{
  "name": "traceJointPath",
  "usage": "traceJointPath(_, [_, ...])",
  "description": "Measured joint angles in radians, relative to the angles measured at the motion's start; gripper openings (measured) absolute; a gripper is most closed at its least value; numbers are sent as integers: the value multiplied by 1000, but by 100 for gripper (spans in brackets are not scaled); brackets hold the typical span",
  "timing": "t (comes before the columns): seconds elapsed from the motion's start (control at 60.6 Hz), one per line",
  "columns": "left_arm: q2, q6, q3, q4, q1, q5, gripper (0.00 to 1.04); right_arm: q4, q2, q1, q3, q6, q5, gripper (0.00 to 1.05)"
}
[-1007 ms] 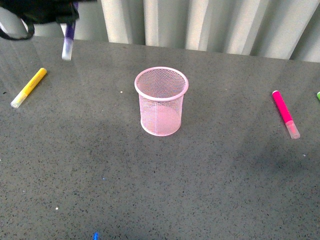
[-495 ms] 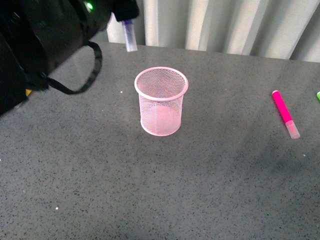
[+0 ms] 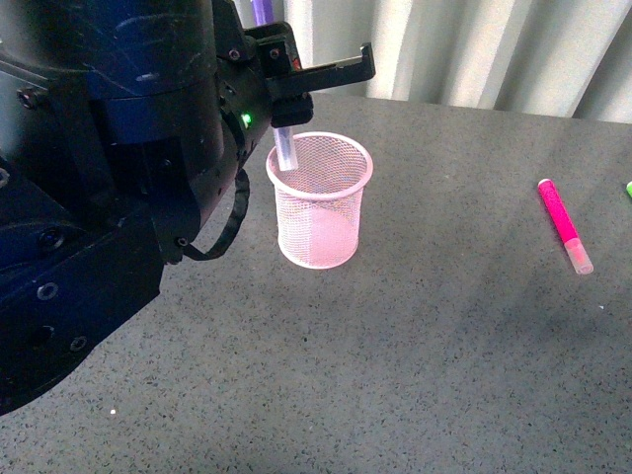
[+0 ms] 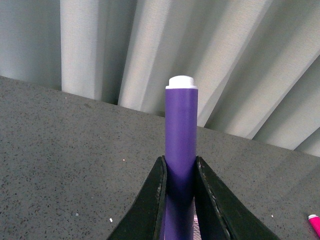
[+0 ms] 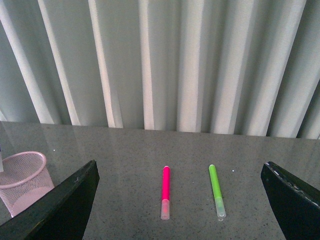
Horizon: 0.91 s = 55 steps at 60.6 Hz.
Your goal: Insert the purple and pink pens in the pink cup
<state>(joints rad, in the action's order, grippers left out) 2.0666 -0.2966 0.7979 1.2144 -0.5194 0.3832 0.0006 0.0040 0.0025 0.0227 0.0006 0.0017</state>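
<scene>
The left gripper, clamping the purple pen, now hangs over the pink cup instead of far left, so the drop looks near.

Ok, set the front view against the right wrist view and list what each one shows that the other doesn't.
Front view only: the left gripper clamped on the purple pen, held cap-down at the cup's mouth.

Right wrist view only: the right gripper, fingers wide apart with nothing between them, and the green pen at full length. The front view catches just a sliver of it at its edge.

Both: the pink cup, the pink pen lying on the grey table, and the curtain behind.
</scene>
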Motion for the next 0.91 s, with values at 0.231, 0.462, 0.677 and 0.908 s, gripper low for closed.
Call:
traceJointPath(0.231, [11, -27, 16, -14, -11, 1, 13, 0, 0, 0, 0, 0, 0, 98])
traceJointPath(0.462, [35, -55, 44, -60, -17, 15, 13, 0, 0, 0, 0, 0, 0, 98])
traceJointPath(0.677, [52, -76, 61, -84, -33, 34, 13, 0, 0, 0, 0, 0, 0, 98])
traceJointPath(0.908, [33, -182, 46, -204, -26, -7, 45, 0, 0, 0, 0, 0, 0, 98])
